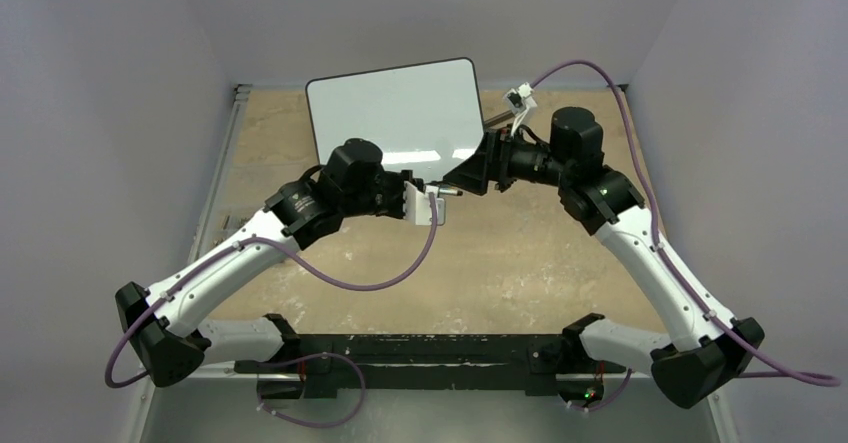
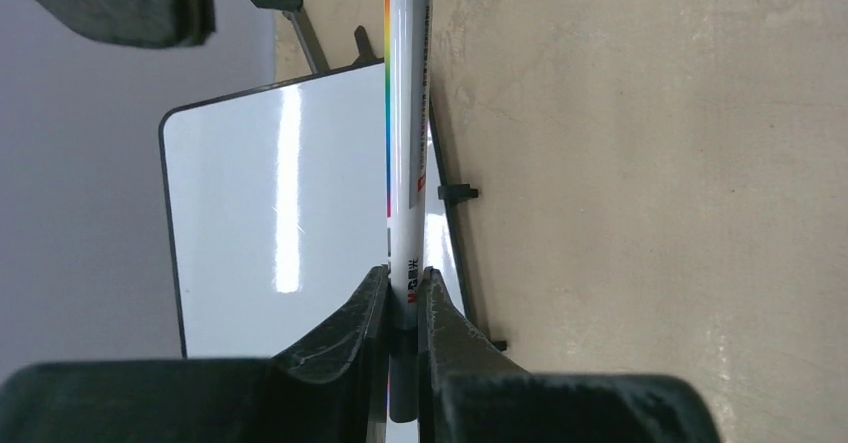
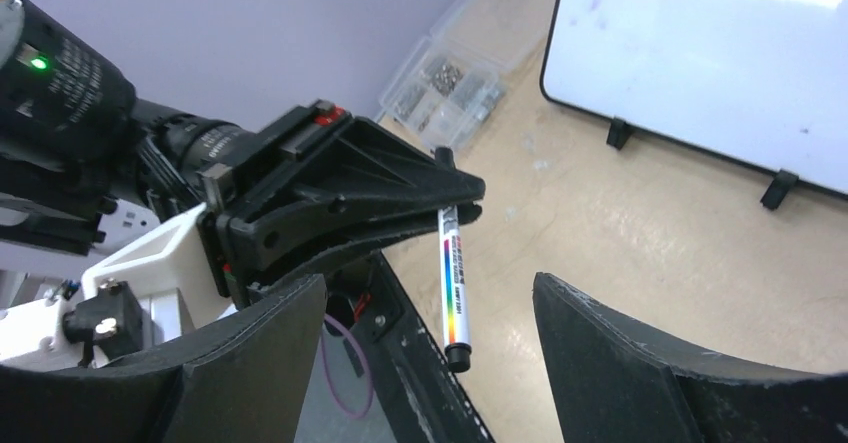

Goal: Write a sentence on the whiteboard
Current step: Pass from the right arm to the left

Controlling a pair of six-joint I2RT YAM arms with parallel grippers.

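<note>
**A:** As the desk [image 1: 520, 253] is the biggest thing, what stands on it?

**B:** On its far side, about the middle, stands the whiteboard [image 1: 400, 113]. It leans back on small black feet [image 3: 618, 131]. Its face is glossy white with a thin black rim, and the light reflects on it.

**A:** And the arms?

**B:** The left arm [image 1: 230, 263] reaches in from the left and the right arm [image 1: 650, 253] from the right. Their ends come close together in front of the whiteboard, near its lower edge and above the desk.

**A:** Is something else lying there?

**B:** A clear plastic box [image 3: 450, 78] with small parts lies on the desk by the wall, near a corner of the whiteboard.

**A:** How do the left jaws stand?

**B:** The left jaws are pressed together on a marker [image 2: 405, 113] and pinch it close to one end. Its body is white with a rainbow stripe along it.

**A:** And the right jaws?

**B:** The right jaws are spread wide. In the right wrist view, the free part of the marker shows between the two fingers and touches neither.

**A:** Does the marker touch the whiteboard?

**B:** No, it is apart from it. Its free end has a black end piece [image 3: 458, 355].
</note>
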